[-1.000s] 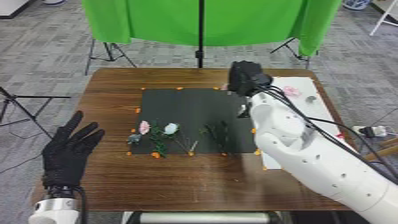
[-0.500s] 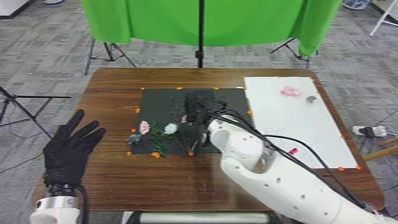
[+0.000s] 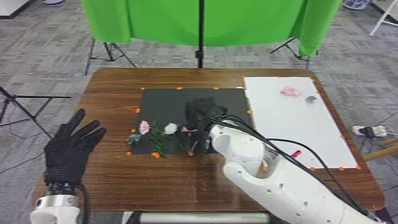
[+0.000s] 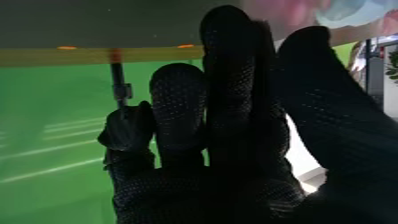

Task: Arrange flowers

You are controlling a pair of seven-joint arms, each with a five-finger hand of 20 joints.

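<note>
In the head view my right hand [image 3: 204, 109] is low over the black board [image 3: 169, 100]; a small pink flower [image 3: 188, 130] hangs at its near edge, pinched by thumb and fingers. To its left lie a white flower [image 3: 171, 128], a pink flower [image 3: 145, 127] and a grey-blue flower [image 3: 134, 137], with green leaves [image 3: 159, 145] among them. My left hand [image 3: 67, 155] is left of the board, fingers spread. In the right wrist view, my right hand [image 4: 231, 95] has pink petals [image 4: 282, 11] beyond its fingertips, beside a blurred white flower [image 4: 351, 12].
A white sheet [image 3: 289, 117] lies on the right of the table [image 3: 178, 185]. On it are a pink blossom [image 3: 290, 91], a small grey piece [image 3: 311, 99] and a red piece [image 3: 295, 152]. Orange markers edge the board. A green cloth [image 3: 160, 22] hangs behind.
My right hand has moved from the far right, by the white sheet, left and nearer over the board. The small pink flower came along and is now held beside the white one.
</note>
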